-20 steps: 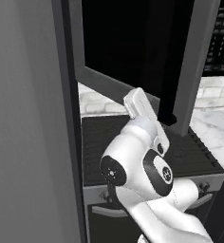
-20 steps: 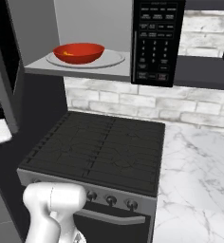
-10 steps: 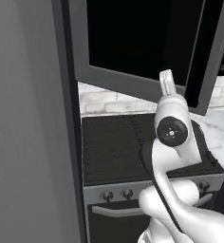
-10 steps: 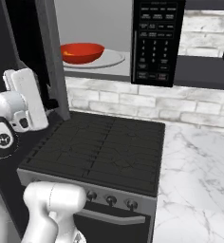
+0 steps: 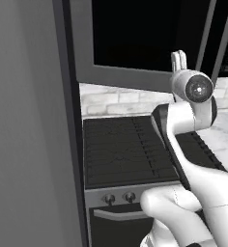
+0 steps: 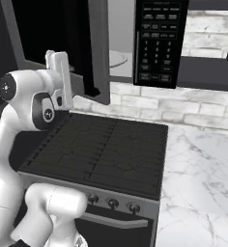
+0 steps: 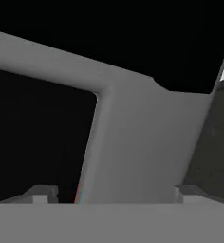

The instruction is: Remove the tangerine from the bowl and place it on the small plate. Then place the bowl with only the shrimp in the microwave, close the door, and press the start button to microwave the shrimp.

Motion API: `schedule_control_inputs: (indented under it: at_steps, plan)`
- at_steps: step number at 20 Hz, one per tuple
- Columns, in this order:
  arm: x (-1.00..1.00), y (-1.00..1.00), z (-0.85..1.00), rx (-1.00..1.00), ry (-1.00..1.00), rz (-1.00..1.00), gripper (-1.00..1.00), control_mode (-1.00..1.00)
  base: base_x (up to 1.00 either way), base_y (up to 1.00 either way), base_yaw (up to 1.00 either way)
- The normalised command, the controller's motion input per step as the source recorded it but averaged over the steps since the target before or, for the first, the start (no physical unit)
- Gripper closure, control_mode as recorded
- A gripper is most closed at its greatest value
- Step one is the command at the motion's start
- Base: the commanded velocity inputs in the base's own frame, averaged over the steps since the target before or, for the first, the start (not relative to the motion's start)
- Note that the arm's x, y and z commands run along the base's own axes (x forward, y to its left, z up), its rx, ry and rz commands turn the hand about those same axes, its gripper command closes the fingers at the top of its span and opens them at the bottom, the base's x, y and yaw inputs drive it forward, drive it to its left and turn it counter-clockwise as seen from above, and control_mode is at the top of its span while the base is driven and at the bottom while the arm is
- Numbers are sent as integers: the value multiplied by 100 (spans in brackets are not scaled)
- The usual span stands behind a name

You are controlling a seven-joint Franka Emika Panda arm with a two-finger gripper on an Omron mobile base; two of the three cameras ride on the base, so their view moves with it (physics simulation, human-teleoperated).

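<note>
The microwave hangs over the range, its black keypad panel facing me. Its door, grey-framed with a big dark window, is swung most of the way toward the opening. A sliver of the pale interior and grey turntable shows past the door's edge. My gripper is up against the door's lower frame. In the hand view the gripper is open, and the door frame's corner lies close ahead. The door hides the bowl and shrimp. The tangerine and small plate are out of view.
A black gas cooktop lies right under the door, with knobs on its front. A marble counter runs to the right below a brick backsplash. A tall grey panel stands at the left.
The door has swung further toward closed with my hand rising and following behind it. The red bowl, seen inside earlier, is now covered by the door.
</note>
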Motion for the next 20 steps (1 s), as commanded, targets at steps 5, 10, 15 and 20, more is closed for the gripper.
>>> schedule_control_inputs:
  at_steps: [5,10,15,20]
  plan:
    - [85,-2,31,13,12,5,-100,-100,0,0,0]
    - [72,-21,0,12,0,16,-100,-100,0,0,0]
    - [70,-24,0,13,0,18,-100,-100,0,0,0]
    - [65,-2,-9,7,0,15,-100,-100,0,0,0]
